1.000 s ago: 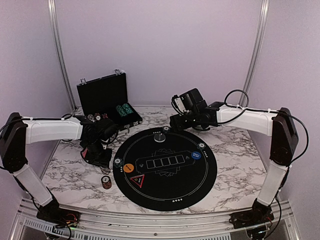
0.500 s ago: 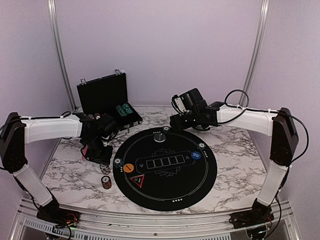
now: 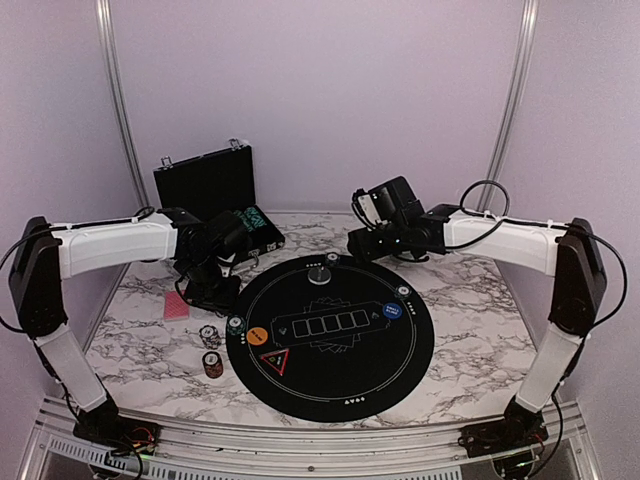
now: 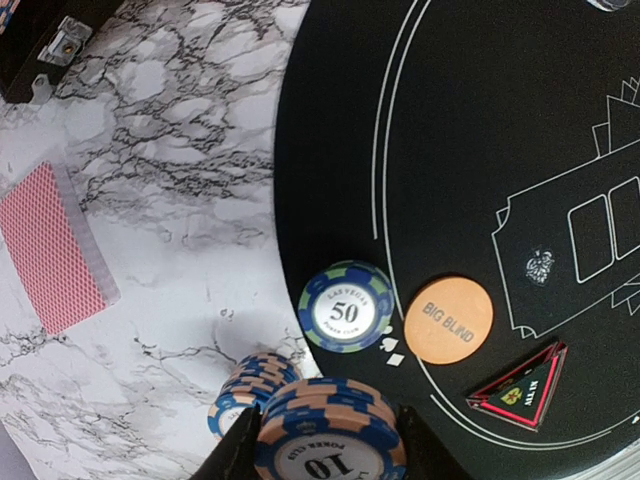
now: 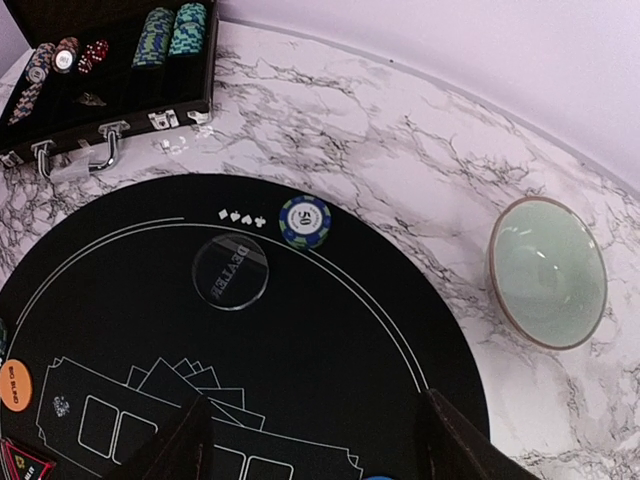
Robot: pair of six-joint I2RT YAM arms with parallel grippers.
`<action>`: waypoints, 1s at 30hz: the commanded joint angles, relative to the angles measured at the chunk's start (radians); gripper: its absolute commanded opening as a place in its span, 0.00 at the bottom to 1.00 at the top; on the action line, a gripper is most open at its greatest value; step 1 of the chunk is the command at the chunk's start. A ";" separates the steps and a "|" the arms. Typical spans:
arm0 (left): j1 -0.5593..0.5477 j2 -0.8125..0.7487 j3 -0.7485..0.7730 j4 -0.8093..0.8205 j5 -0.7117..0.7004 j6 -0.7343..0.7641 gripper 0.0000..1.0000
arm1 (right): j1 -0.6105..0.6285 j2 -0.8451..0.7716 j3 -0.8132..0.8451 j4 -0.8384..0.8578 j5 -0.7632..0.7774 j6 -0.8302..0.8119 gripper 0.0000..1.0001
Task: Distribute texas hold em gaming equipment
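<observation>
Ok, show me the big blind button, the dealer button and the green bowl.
Big blind button (image 4: 448,320): left wrist view, centre of orange face.
Dealer button (image 5: 230,272): right wrist view, centre of clear disc.
Green bowl (image 5: 528,252): right wrist view, inner wall.

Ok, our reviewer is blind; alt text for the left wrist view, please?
The left gripper holds a stack of orange-and-blue chips marked 10 over a marble table. Past it sit another chip stack, a red-backed card deck, and, on a black mat, a 50 chip and an orange Big Blind disc.
</observation>
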 commanded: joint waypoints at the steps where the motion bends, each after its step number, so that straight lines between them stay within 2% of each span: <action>1: -0.031 0.067 0.086 -0.045 -0.016 0.021 0.34 | -0.021 -0.060 -0.035 0.010 0.016 0.013 0.67; 23: -0.217 0.531 0.632 -0.114 -0.006 0.026 0.34 | -0.065 -0.284 -0.240 -0.003 0.051 0.024 0.67; 30: -0.263 0.622 0.704 -0.141 -0.032 0.026 0.34 | -0.066 -0.322 -0.262 -0.009 0.057 0.029 0.67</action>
